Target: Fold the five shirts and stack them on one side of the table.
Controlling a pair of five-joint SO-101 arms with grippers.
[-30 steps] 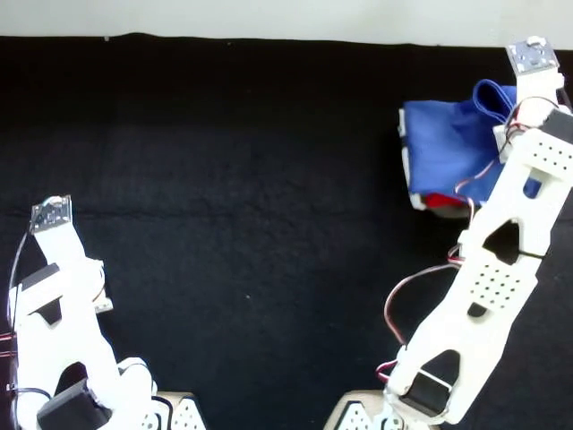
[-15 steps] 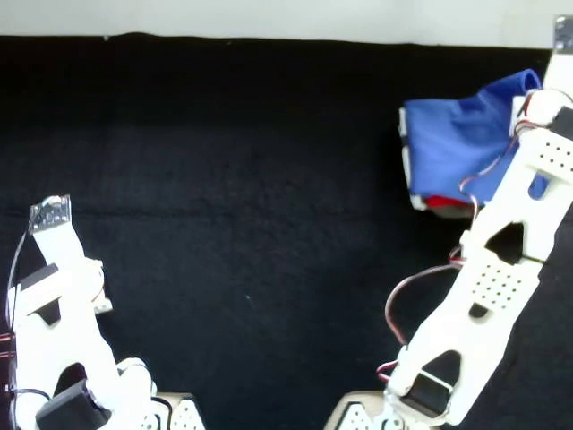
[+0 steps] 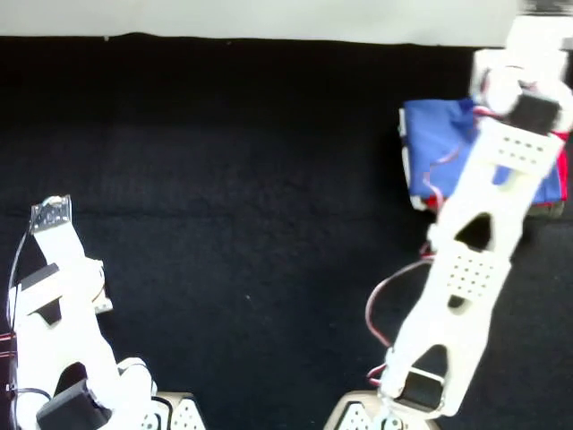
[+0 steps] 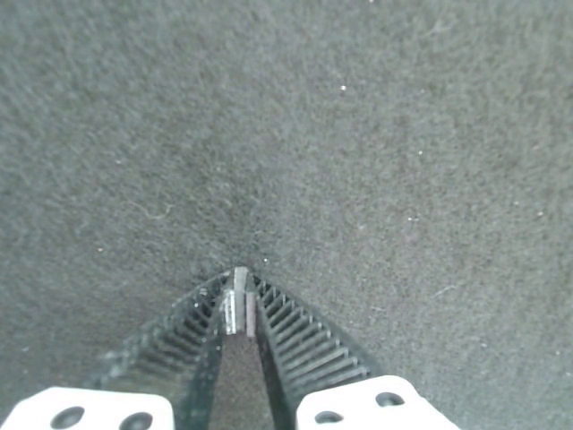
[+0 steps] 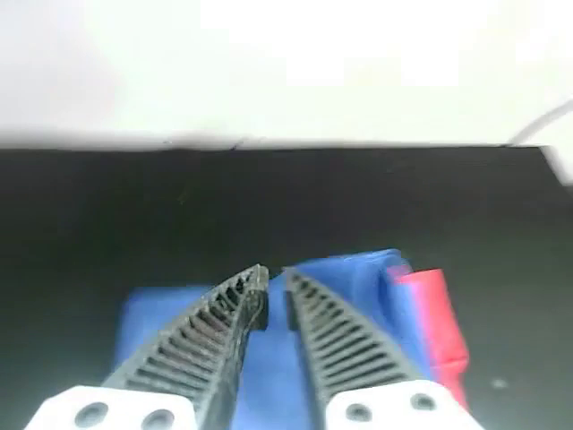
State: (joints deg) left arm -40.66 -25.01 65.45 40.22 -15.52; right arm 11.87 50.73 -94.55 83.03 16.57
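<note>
Two shirts are lying stacked at the far right of the bench [image 3: 224, 134]: a blue shirt [image 3: 434, 143] over a red shirt [image 5: 431, 313]. The right gripper [image 5: 276, 291] is hovering above them, slightly parted; the left gripper [image 4: 238, 300] is sitting closed, well away.

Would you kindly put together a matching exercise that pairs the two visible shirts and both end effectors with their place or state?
Column one:
1. blue shirt
2. red shirt
3. left end effector
4. right end effector

Column two:
A. shut, over bare black cloth
B. lying on top of another shirt
C. slightly open, over the folded shirts
D. peeking out beneath another shirt

Pairs: 1-B; 2-D; 3-A; 4-C
</note>
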